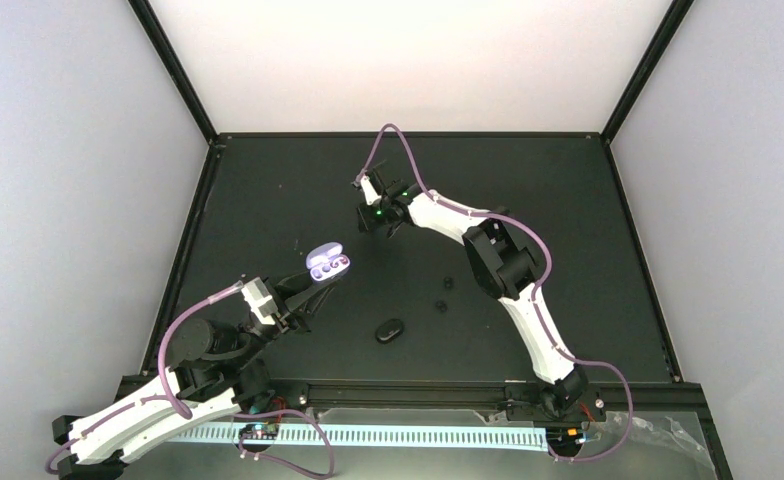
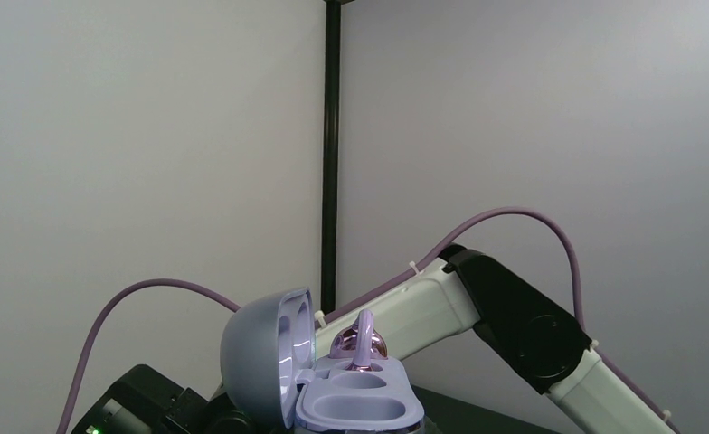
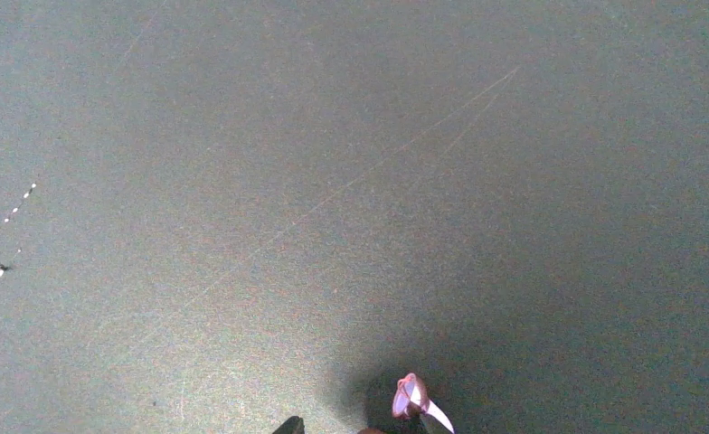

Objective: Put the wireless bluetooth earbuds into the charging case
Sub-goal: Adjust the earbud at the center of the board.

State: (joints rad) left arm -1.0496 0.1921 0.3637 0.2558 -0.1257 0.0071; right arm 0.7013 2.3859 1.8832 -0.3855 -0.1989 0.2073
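Observation:
My left gripper [image 1: 318, 278] is shut on the open lilac charging case [image 1: 327, 263] and holds it above the mat. In the left wrist view the case [image 2: 360, 407] has its lid up at the left. One glossy pink earbud [image 2: 362, 344] sits in its far slot, and the two nearer slots are empty. My right gripper [image 1: 378, 212] is low over the far middle of the mat. In the right wrist view a second pink earbud [image 3: 411, 398] sits at the bottom edge by the gripper [image 3: 360, 427]. Two dark fingertips show, but the grip is unclear.
A closed black oval case [image 1: 389, 330] lies on the mat at the near middle. Two small black earbuds [image 1: 446, 283] [image 1: 440, 305] lie to its right. The black mat [image 1: 568, 220] is bounded by a raised frame, with grey walls around it.

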